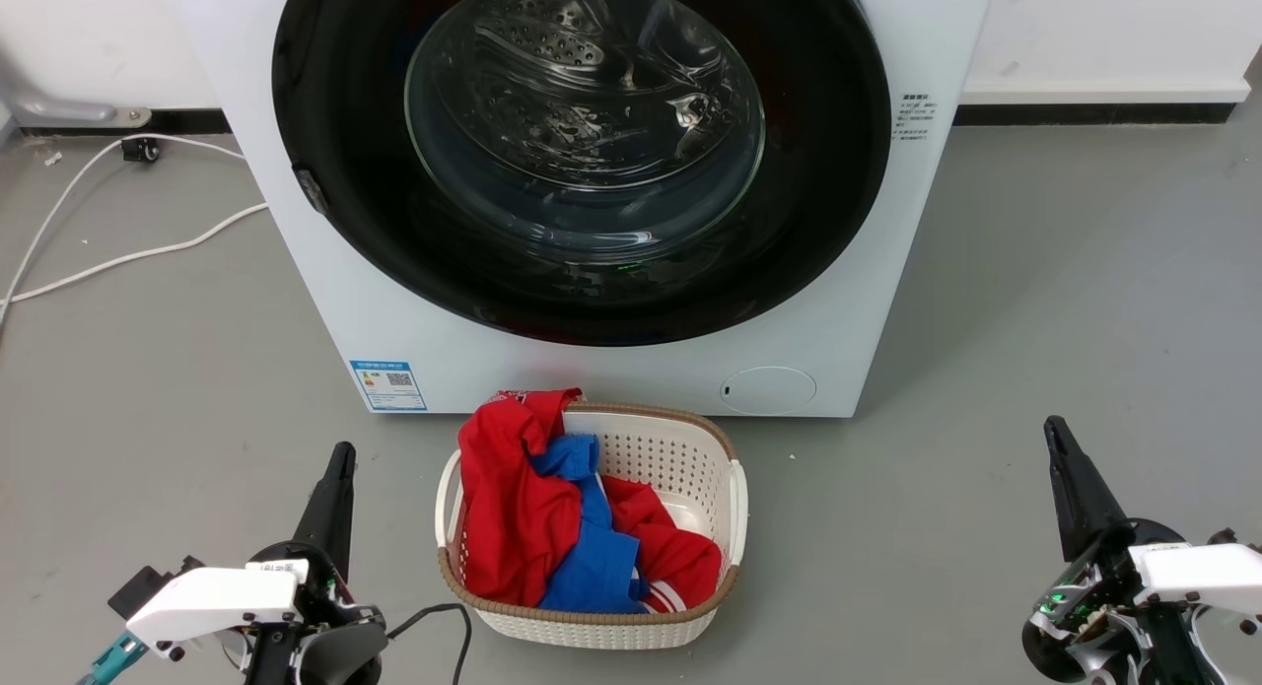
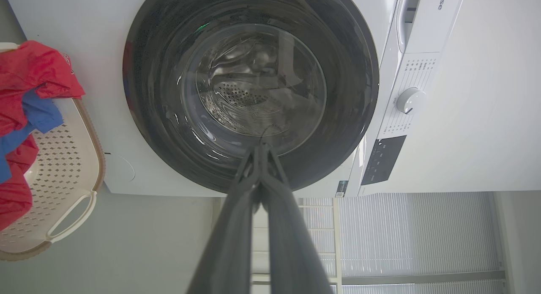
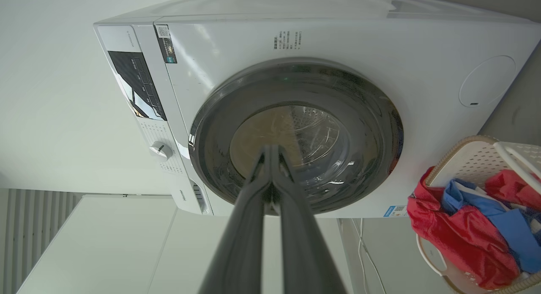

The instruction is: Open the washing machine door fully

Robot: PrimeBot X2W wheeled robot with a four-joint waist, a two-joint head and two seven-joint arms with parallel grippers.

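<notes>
Glossy black ring, clear glass on the washing machine door (image 1: 582,143); perforated white plastic basket (image 1: 680,458), red and blue cloth (image 1: 513,517); matt grey floor (image 1: 1035,301)

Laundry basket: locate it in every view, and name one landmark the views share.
Head view: laundry basket bottom centre, in front of the washing machine.
Left wrist view: laundry basket at the left edge.
Right wrist view: laundry basket in the lower right corner.
Shared landmark: the washing machine door, central in all three.

The right gripper (image 3: 270,150) was seen with fingertips pressed together, before the washing machine door (image 3: 338,137), which was closed flush.
</notes>
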